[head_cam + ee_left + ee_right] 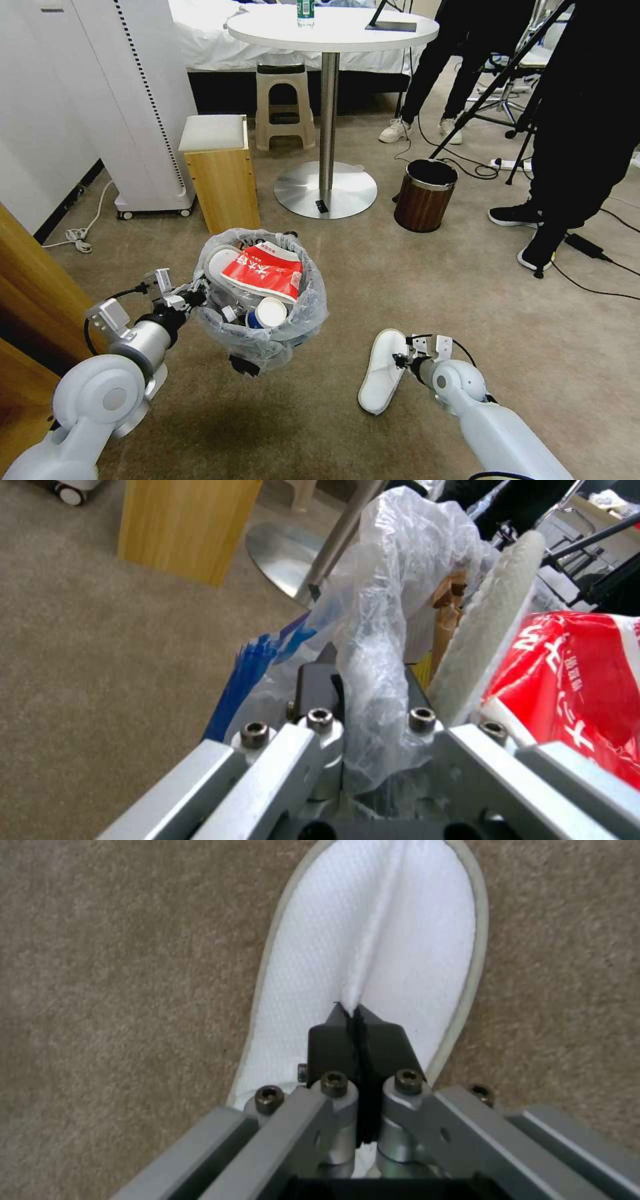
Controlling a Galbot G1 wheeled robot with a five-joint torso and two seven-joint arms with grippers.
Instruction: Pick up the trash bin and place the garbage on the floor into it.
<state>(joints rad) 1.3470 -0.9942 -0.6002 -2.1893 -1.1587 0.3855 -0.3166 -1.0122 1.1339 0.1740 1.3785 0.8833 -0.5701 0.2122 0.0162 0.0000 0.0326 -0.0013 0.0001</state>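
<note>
red wrapper (263, 270) | white Chinese characters, illegible | in trash bin (293, 320) | no other readable text

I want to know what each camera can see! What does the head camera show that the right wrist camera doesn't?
Head view alone: the left gripper clamped on the rim of the small round bag-lined trash bin, the brown wood-grain bin, the round white table. Right wrist view alone: the pinched fabric ridge between closed black fingertips. Both: the right gripper, the flat white slipper, the beige carpet floor.

Round white table (333, 30) w/ bottle (305, 12), plastic stool (285, 107), wooden box (220, 170), brown wood-grain bin (425, 195).
</note>
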